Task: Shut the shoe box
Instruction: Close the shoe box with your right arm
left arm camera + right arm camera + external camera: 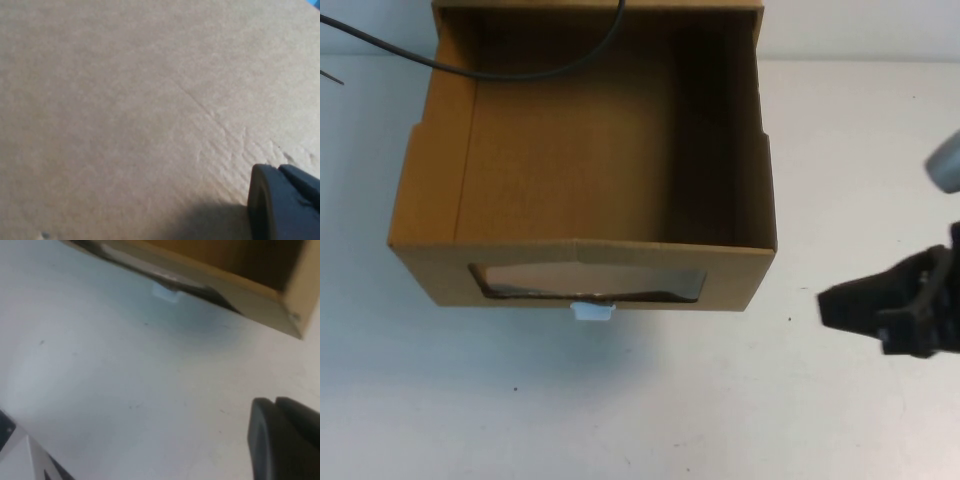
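While the shoe box (582,160) sits open, the right gripper (840,305) waits beside it, jaws pressed together; only the left wrist view shows the left gripper (282,202) against cardboard, jaws unclear.

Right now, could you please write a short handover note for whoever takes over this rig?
Right gripper: over the white table, right of the box front, holding nothing.
Left gripper: unseen from above; its camera shows only close brown cardboard.
Brown cardboard shoe box: drawer open and empty, white tab below the clear window, black cable across the back.
Done: nothing visible. Left: close it.
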Controlling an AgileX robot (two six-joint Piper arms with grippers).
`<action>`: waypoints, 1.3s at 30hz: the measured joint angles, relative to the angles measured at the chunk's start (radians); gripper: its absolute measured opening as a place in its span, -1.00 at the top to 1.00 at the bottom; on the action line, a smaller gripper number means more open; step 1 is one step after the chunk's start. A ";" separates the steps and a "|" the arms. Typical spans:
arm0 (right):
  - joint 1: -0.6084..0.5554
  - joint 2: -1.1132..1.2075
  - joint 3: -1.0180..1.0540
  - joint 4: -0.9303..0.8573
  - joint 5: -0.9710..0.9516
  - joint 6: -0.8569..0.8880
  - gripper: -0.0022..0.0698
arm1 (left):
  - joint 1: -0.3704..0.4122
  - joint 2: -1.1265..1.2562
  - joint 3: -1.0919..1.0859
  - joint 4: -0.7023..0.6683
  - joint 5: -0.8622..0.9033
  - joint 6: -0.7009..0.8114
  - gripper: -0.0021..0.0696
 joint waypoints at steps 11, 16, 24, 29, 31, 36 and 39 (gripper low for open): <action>0.452 0.223 -0.154 -0.348 -0.224 0.315 0.97 | 0.000 0.000 0.000 0.000 0.002 -0.025 0.96; 0.466 0.328 -0.231 -0.383 -0.231 0.340 0.97 | 0.000 0.000 0.000 0.000 0.008 -0.025 0.96; 0.467 0.465 -0.352 -0.429 -0.237 0.344 0.97 | 0.000 0.000 0.000 0.000 0.008 -0.029 0.96; 0.468 0.541 -0.432 -0.446 -0.231 0.344 0.97 | 0.000 0.000 -0.002 0.000 0.010 -0.029 0.96; 0.468 0.564 -0.466 -0.457 -0.231 0.344 0.97 | 0.000 0.000 -0.004 0.000 0.012 -0.029 0.96; 0.463 0.620 -0.556 -0.475 -0.229 0.344 0.97 | 0.000 0.000 -0.004 0.000 0.015 -0.029 0.96; 0.442 0.658 -0.608 -0.475 -0.223 0.344 0.97 | 0.000 0.000 -0.006 0.000 0.018 -0.029 0.96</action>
